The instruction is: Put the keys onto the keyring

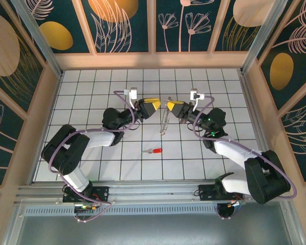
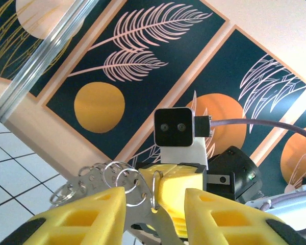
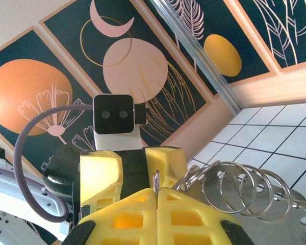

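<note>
Closest to its wrist camera, the right gripper (image 3: pixel 156 199) is clamped on the keyring (image 3: pixel 234 194), whose loops fan sideways. The left gripper (image 2: pixel 155 199) stands parted just beside those loops. From overhead, the red key (image 1: pixel 155 151) lies on the worktop (image 1: pixel 92 92), apart from the hanging keyring.

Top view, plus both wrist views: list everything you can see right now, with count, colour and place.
key: one, red head and silver blade, flat on the tiles, nearer the bases than the tools.
keyring: one, silver-grey rings, hanging between the two tools.
table: one, white tiles, dark grid lines.
wall panels: several, dark teal with orange and pink plant prints, around the table.
left arm, right arm: one each, black and white, meeting mid-table.
left tool: one, yellow, jaws apart, at the keyring.
right tool: one, yellow, shut on the keyring.
</note>
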### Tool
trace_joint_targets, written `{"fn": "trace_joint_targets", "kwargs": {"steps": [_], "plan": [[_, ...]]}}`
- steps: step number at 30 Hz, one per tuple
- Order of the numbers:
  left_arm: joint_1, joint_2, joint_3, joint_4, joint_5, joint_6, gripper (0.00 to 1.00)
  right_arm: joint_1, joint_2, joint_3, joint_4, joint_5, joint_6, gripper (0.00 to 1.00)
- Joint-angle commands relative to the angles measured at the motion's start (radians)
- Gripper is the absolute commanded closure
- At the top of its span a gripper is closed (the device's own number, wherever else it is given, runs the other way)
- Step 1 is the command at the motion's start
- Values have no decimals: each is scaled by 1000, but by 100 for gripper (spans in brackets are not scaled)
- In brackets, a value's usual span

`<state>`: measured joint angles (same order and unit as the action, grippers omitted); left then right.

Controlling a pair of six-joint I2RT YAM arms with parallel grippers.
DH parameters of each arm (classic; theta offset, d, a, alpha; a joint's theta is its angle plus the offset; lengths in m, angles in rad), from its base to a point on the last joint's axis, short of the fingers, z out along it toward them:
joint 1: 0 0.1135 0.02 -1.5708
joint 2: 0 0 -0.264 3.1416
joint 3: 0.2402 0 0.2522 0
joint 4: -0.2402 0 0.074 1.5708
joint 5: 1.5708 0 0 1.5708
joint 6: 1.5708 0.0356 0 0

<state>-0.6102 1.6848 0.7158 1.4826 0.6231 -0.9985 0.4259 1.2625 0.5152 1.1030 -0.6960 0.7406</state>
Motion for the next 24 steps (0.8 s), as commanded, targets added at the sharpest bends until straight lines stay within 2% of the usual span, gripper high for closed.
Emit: {"fn": "trace_joint_targets", "kwargs": {"steps": [1, 9, 24], "plan": [[-18, 22, 6, 98, -7, -35, 66, 17, 17, 23, 81, 18, 19, 100], [-23, 52, 21, 108, -6, -39, 69, 26, 34, 29, 84, 24, 16, 100], [-32, 77, 36, 91, -14, -32, 69, 27, 40, 34, 78, 22, 14, 100]]}}
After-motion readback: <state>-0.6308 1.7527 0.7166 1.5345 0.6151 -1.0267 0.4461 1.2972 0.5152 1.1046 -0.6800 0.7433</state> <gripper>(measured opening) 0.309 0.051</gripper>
